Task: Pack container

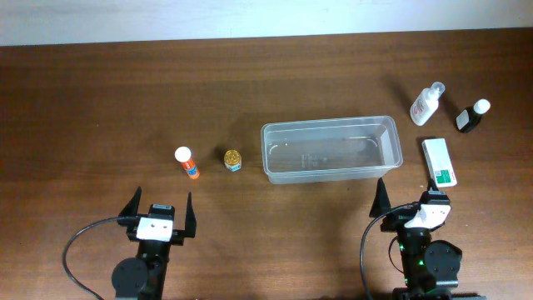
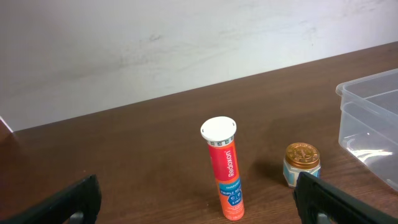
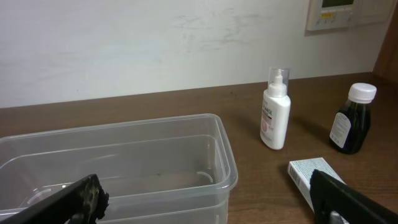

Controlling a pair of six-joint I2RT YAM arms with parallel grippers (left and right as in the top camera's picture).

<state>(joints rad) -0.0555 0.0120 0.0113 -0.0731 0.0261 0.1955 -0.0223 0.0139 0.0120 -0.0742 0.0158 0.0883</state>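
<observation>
The clear plastic container [image 1: 331, 149] stands empty at the table's middle; it also shows in the right wrist view [image 3: 124, 165] and at the edge of the left wrist view [image 2: 373, 118]. My left gripper [image 1: 160, 208] is open and empty, just in front of an upright orange tube with a white cap [image 1: 187, 163] [image 2: 224, 168] and a small gold-lidded jar [image 1: 232, 158] [image 2: 301, 163]. My right gripper [image 1: 412, 198] is open and empty near the container's front right corner, beside a white and green box [image 1: 439, 162] [image 3: 308, 174].
A white pump bottle [image 1: 426, 105] [image 3: 275, 113] and a dark bottle with a white cap [image 1: 472, 116] [image 3: 353, 121] stand at the back right. A light wall runs behind the table's far edge.
</observation>
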